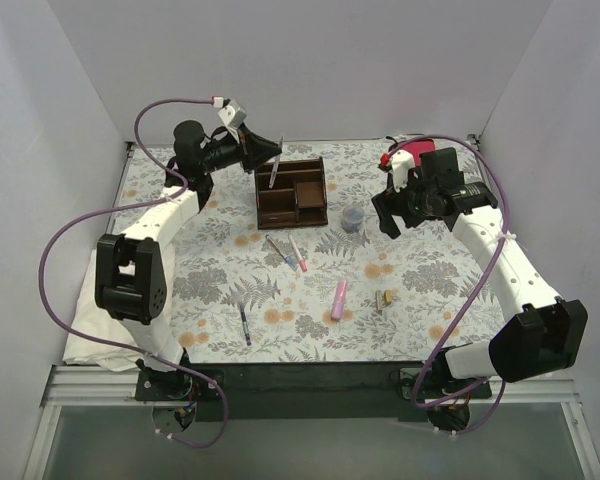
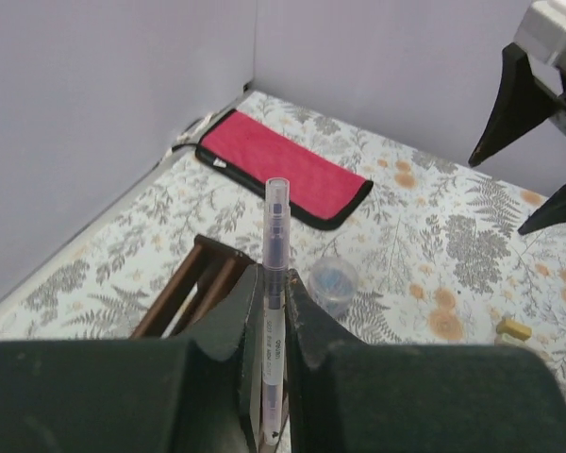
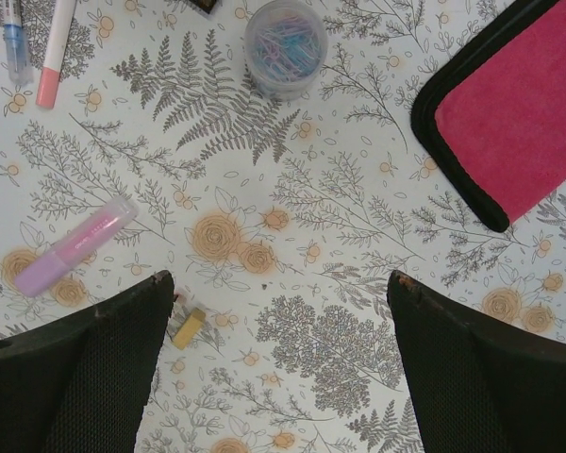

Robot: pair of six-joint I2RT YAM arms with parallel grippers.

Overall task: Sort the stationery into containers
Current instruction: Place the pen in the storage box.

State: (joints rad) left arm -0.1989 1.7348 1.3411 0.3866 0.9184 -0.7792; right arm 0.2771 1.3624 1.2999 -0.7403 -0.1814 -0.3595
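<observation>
My left gripper [image 1: 271,152] is shut on a thin clear-grey pen [image 2: 275,247] and holds it over the back left of the dark brown wooden organiser [image 1: 292,192], whose corner shows in the left wrist view [image 2: 196,281]. My right gripper [image 3: 281,283] is open and empty above the table, right of the bluish-grey round cup [image 3: 285,45]. A fat pink marker [image 3: 75,247] and a tiny yellowish block [image 3: 189,326] lie below it. On the table lie a grey pen [image 1: 277,246], a pink-and-white pen [image 1: 298,253] and a black pen [image 1: 245,325].
A flat red cloth with a black border [image 3: 519,123] lies at the back right, partly under my right arm. A white cloth [image 1: 90,325] hangs at the table's left edge. Grey walls close the back and both sides.
</observation>
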